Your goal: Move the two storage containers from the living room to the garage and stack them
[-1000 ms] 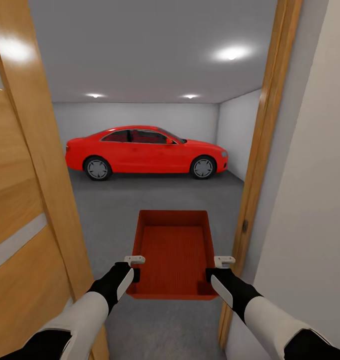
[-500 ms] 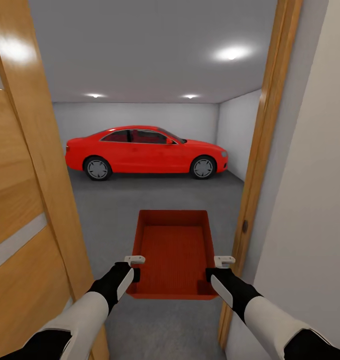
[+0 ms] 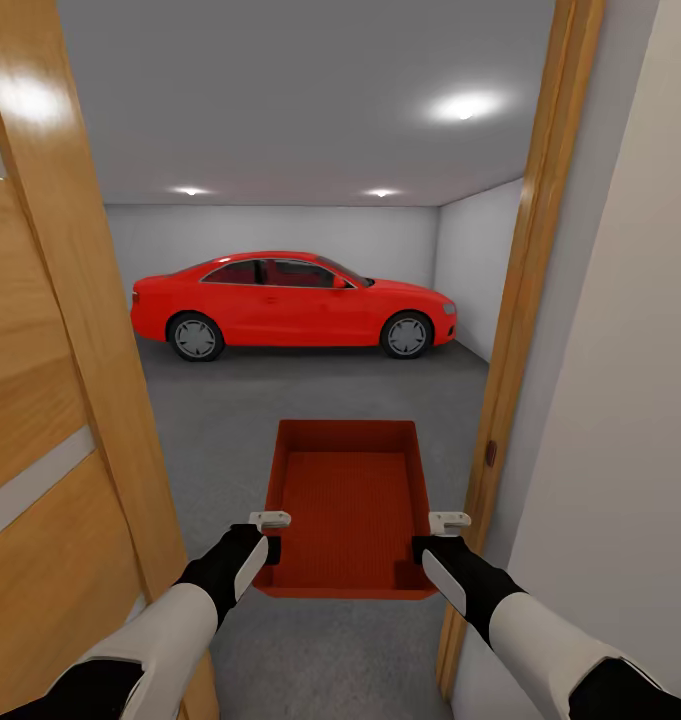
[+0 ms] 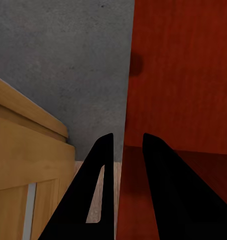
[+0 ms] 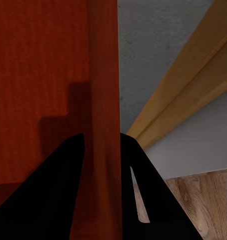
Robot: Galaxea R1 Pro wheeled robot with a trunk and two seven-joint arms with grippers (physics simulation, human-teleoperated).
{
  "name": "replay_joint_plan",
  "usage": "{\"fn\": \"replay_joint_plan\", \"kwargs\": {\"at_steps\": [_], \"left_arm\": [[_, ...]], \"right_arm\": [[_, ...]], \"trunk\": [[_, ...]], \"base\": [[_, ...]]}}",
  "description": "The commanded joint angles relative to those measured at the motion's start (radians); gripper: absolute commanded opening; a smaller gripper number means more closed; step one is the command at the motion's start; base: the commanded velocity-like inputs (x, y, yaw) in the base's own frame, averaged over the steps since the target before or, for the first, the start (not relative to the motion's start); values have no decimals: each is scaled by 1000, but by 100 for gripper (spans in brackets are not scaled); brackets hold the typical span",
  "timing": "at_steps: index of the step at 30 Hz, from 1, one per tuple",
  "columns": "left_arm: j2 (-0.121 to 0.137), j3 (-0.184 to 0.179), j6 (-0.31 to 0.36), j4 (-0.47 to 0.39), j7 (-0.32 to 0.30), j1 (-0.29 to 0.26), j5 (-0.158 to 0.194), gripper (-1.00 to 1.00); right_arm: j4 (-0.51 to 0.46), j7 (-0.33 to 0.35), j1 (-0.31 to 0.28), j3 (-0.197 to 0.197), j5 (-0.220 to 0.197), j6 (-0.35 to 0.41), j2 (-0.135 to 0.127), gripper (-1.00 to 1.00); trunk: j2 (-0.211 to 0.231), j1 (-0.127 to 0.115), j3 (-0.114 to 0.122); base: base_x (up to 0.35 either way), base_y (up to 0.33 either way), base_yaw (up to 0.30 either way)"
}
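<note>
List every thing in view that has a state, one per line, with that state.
Orange-red rectangular open-top storage container: empty, level, held off the floor by both side walls.
Left claw: shut on the container's left wall.
Right claw: shut on the container's right wall.
Light wooden door: open, swung aside.
Red car: parked, doors shut.
Round ceiling lights: on.

A home, at the doorway into its garage [image 3: 310, 150]: a wooden door frame [image 3: 525, 290] and open door [image 3: 40, 400] give onto grey-white walls, a speckled concrete floor [image 3: 310, 390], recessed ceiling lights [image 3: 465, 106] and a parked red car [image 3: 292, 303].
</note>
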Motion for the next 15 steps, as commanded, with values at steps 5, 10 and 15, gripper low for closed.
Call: {"fn": "replay_joint_plan", "kwargs": {"at_steps": [5, 10, 15], "left_arm": [[0, -2, 12, -2, 16, 1, -34, -100], [0, -2, 12, -2, 16, 1, -34, -100], [1, -3, 13, 2, 16, 1, -34, -100]], "right_arm": [[-2, -10, -2, -11, 21, 9, 0, -100], [-2, -10, -2, -11, 21, 8, 0, -100], [-2, -10, -2, -11, 21, 8, 0, -100]], "trunk": [[-2, 0, -2], [-2, 0, -2], [-2, 0, -2]], "base": [[114, 0, 0], [285, 0, 0], [321, 0, 0]]}}
